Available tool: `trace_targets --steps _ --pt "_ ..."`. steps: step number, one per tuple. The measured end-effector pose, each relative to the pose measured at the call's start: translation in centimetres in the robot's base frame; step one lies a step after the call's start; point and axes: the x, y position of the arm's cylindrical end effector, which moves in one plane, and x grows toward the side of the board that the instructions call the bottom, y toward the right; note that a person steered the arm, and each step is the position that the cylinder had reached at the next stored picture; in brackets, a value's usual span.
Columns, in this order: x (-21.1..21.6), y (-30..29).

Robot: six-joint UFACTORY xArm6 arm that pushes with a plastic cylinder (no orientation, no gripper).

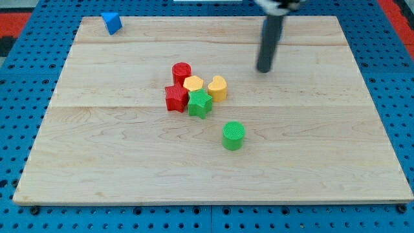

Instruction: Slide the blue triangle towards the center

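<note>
- Board (97, 162): the blue triangle (111, 22) sits at its top-left corner, so a push from the wrong side could send it off the edge.
- Cluster: red cylinder (182, 71), red block (175, 98), green star (200, 103) and two yellow blocks (194, 84) (218, 88) crowd the centre; the triangle could scatter them.
- My tip (264, 69), a bare rod with nothing to open or close, stands well right of the triangle; a straight crossing risks clipping the cluster.

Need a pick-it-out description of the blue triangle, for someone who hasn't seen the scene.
Start at the wooden board and go to its corner at the view's top left. The blue triangle sits there alone, far from the central cluster and my tip. The only other blue block is at the board's top edge, partly hidden behind my rod; the others are red, yellow or green.
</note>
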Motion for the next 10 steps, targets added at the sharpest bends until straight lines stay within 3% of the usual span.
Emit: trace_targets --steps 3,4,5,7,8,10 --pt "-5.7 -27.1" --pt "-8.3 -33.9" --pt "-9.9 -37.2" --pt "-16.3 -33.9" --pt "-16.1 -27.8" --pt "-10.6 -15.6"
